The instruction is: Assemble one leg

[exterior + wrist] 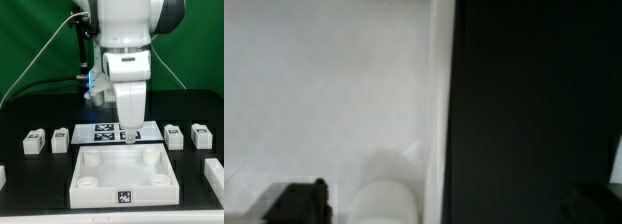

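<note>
In the exterior view my gripper point(131, 137) hangs straight down over the far edge of the white square panel point(125, 172), just where it meets the marker board point(103, 130). From here my fingers are too small to tell how far they are spread, and I cannot tell whether the tips touch anything. The legs lie on the black table point(25, 200) in a row to either side, none in my grasp. On the exterior view's left are the left outer leg point(35, 142) and the left inner leg point(60, 138). On its right are the right inner leg point(173, 135) and the right outer leg point(200, 135). The right inner leg lies nearest me, yet well apart.

In the wrist view my gripper point(446, 203) is spread wide. One dark finger point(295, 203) shows over a flat white surface point(331, 90), the other point(594, 200) over the black table point(526, 100). Nothing is pinched between them. A pale rounded shape point(384, 203) sits just beside the first finger – too blurred to name, and I cannot tell whether it touches.
</note>
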Available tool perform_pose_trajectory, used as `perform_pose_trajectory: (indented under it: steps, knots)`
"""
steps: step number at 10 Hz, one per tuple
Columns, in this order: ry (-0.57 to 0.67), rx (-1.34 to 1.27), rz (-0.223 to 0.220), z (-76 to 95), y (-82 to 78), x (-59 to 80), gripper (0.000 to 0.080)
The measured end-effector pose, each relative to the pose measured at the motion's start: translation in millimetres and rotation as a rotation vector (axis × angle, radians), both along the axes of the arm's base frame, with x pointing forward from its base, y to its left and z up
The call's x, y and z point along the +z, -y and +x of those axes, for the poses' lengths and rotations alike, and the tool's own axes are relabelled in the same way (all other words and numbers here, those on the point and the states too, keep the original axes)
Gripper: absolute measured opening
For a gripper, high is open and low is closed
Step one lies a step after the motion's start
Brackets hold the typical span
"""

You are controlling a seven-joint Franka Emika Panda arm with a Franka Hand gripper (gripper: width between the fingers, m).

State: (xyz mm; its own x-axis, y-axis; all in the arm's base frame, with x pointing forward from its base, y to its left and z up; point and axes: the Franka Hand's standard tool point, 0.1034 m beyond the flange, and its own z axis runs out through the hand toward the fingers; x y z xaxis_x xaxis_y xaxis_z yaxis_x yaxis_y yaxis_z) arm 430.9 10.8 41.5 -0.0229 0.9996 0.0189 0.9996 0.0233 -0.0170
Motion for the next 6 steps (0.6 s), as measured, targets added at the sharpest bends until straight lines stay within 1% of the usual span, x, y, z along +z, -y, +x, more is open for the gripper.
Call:
perform_pose_trajectory:
  steps: [1,3,4,5,6]
  knots:
    - [-0.005,-0.011,0.005,0.0,3.3,-10.2,0.0650]
    - [-0.008,-0.018,0.014,0.1,3.2,-25.0,0.0650]
    - [-0.014,-0.022,0.016,-3.2,3.9,-31.1,0.0650]
    - [-0.020,-0.024,0.017,-5.2,4.1,-33.7,0.0650]
    - [-0.019,-0.027,0.017,-5.0,4.1,-33.5,0.0650]
